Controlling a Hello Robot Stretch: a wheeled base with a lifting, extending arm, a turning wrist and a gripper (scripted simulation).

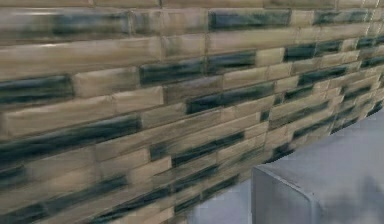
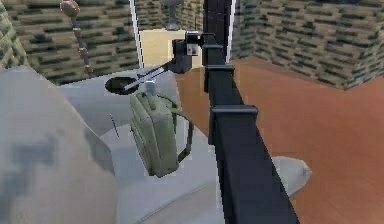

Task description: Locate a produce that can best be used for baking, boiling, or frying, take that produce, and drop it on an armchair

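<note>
Room: brick wall (image 1: 120,100), reddish wood floor (image 2: 320,130). Grey armchair (image 2: 60,150) bearing an olive backpack (image 2: 158,135). Gripper (image 2: 135,80) near the backpack's top, small dark blob (image 2: 115,85) at its far end. Cannot tell whether it holds anything, or whether the blob is the produce.

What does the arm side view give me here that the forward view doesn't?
Arm side view's own: the arm, the gripper out above the grey armchair, an olive bag on its seat, a doorway and red-brown floor. I cannot tell whether the gripper holds anything. Forward view's own: how close the brick wall stands straight ahead. Shared: tan-and-dark brickwork, plus a grey block at the forward view's lower right, probably the same armchair.
</note>
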